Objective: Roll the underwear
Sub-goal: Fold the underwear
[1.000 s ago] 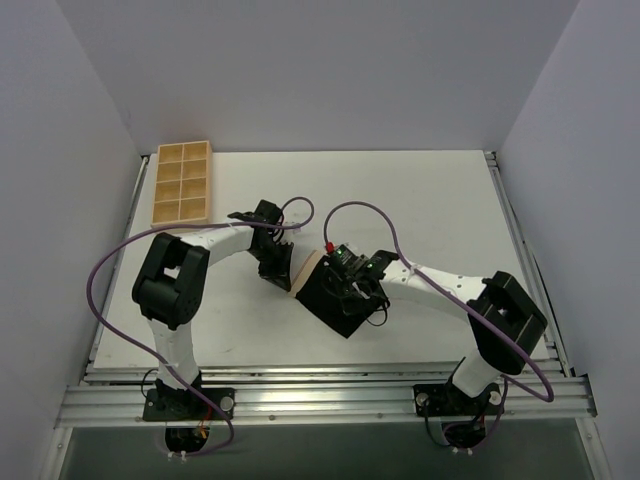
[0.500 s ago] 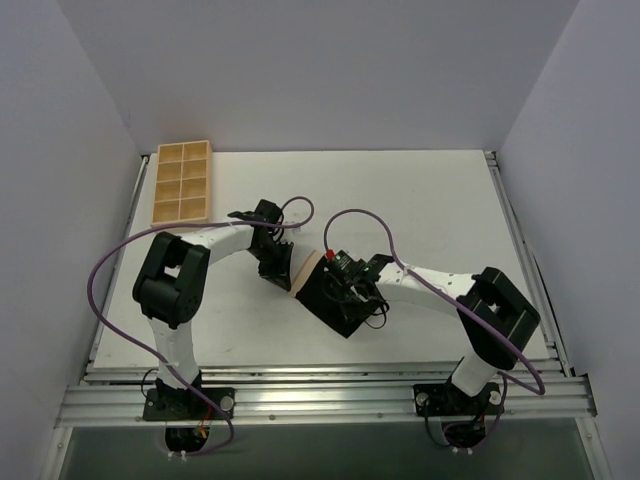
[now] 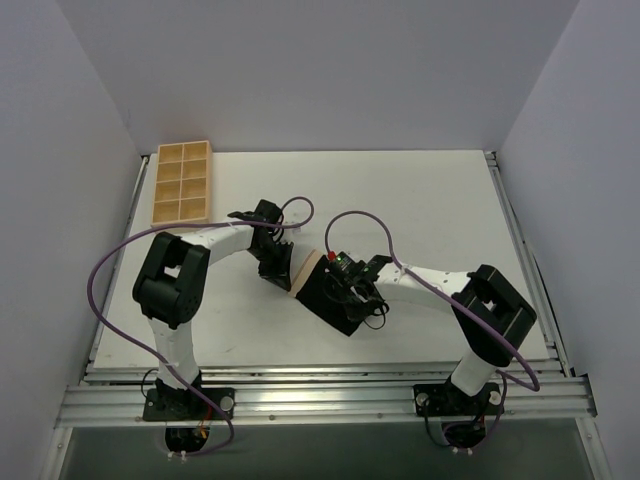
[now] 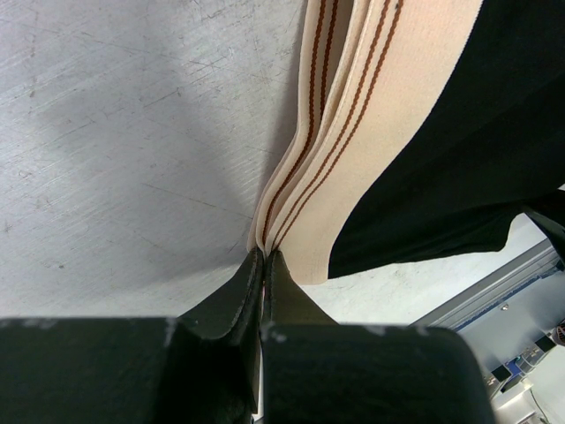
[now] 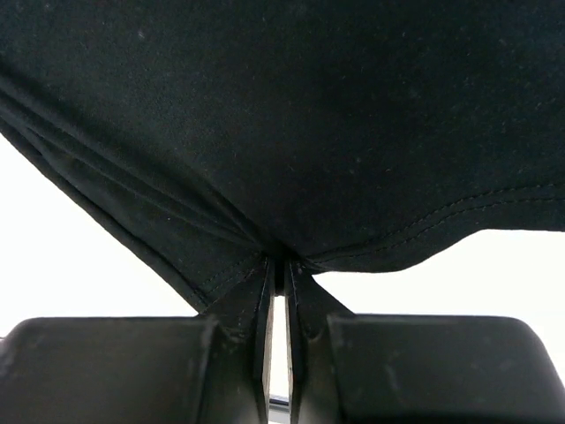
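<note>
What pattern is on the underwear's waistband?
Beige waistband with thin brown stripes, clearest in left wrist view.

Black underwear (image 3: 328, 310) with a beige waistband (image 4: 388, 106), on a pale grey table (image 3: 430, 200).
Plain matt black across the cloth, with a fine stitched line near the hem; beige along the waistband, striped lengthwise in thin paired brown lines. Dull grey with faint scratches and scuffs on the table. Light tan wood for the tray (image 3: 182, 182). White on the arms (image 3: 218, 240), black at their joints, black too on the left gripper (image 4: 265, 261) and the right gripper (image 5: 281, 269). Purple for the cables (image 3: 108, 270). Plain grey on the walls (image 3: 320, 70).
</note>
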`<state>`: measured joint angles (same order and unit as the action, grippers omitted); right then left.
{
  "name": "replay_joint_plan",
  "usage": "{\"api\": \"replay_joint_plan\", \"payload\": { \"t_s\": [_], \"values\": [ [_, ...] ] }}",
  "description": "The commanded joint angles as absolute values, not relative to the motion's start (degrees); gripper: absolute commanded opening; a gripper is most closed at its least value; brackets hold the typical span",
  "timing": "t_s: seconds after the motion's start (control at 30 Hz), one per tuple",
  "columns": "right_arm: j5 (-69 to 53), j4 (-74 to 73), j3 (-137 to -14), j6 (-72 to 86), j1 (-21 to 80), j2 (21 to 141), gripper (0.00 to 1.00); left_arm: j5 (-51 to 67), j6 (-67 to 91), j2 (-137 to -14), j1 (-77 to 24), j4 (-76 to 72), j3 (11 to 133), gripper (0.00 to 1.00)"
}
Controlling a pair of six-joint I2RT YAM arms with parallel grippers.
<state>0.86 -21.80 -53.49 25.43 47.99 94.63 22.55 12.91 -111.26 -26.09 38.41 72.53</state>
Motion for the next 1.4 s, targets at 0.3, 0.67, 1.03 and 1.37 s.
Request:
{"api": "replay_joint_plan", "payload": {
  "t_s": [0.3,0.67,1.03,1.37],
  "values": [
    [0.7,-24.0,-53.44,24.78,47.46,93.43,0.07,19.86,11.51,-113.73,-25.75,39.29,72.95,0.02],
    [0.79,-24.08,-54.93,25.22,47.46,92.55,0.2,20.13,11.43,-113.99,-25.66,39.2,73.04,0.02],
    [0.62,-23.99,-55.46,25.4,47.2,92.2,0.0,20.57,11.51,-114.08,-25.75,38.94,72.77,0.02],
    [0.53,-24.87,-56.95,25.93,46.93,91.23,0.04,20.74,11.51,-114.08,-25.75,38.67,72.42,0.02]
  ]
}}
